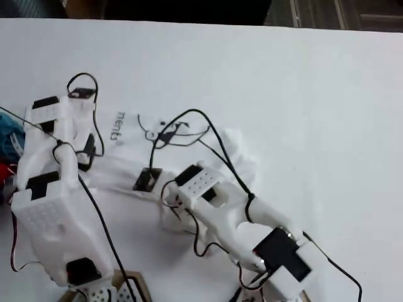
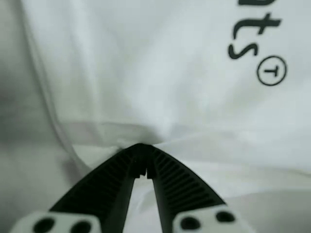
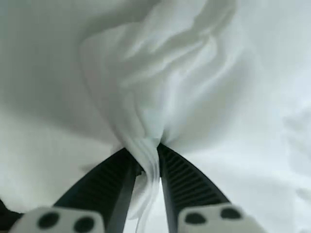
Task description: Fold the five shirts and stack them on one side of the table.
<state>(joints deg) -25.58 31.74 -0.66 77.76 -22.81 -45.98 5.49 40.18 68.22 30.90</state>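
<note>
A white shirt with black print lies crumpled on the white table, between and under both arms. My left gripper is shut, its black fingertips pinching a folded edge of the white shirt beside the print. My right gripper is shut on a gathered bunch of the white shirt, with pleats of cloth squeezed between its ribbed fingers. In the high view the left arm stands at the shirt's left edge and the right arm over its near middle.
Blue and red cloth shows at the table's left edge, behind the left arm. Black cables loop over the shirt. The far and right parts of the table are bare white surface.
</note>
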